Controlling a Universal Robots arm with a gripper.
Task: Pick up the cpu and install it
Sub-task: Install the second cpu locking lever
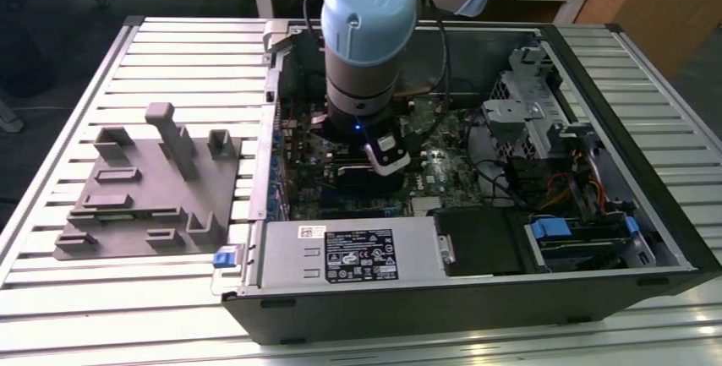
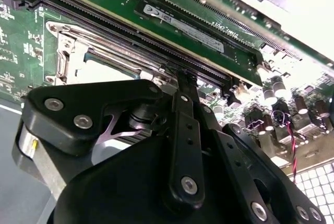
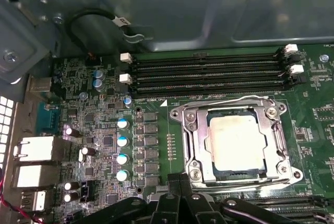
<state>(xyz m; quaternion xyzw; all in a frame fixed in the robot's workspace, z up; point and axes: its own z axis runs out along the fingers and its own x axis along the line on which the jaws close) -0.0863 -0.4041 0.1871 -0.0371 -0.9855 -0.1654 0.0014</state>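
Note:
The cpu (image 3: 235,140), a pale silvery square, lies flat inside the motherboard's socket with the metal retention frame (image 3: 194,140) around it. In the second wrist view its pale top (image 2: 102,71) shows within the same socket frame. My gripper (image 3: 180,178) hovers just beside the socket's edge, apart from the chip, its two narrow fingers pressed together with nothing between them. In the exterior view the gripper (image 1: 384,161) reaches down into the open computer case (image 1: 631,87) over the motherboard. Seen from the second wrist view, the shut gripper (image 2: 182,80) points at the memory slots next to the socket.
A grey fixture tray (image 1: 147,188) sits on the slatted table at the exterior view's left. Inside the case are the power supply (image 1: 350,256), a drive cage (image 1: 542,121) and blue-tabbed bays (image 1: 553,231). Memory slots (image 3: 209,72) and capacitors (image 3: 122,140) border the socket.

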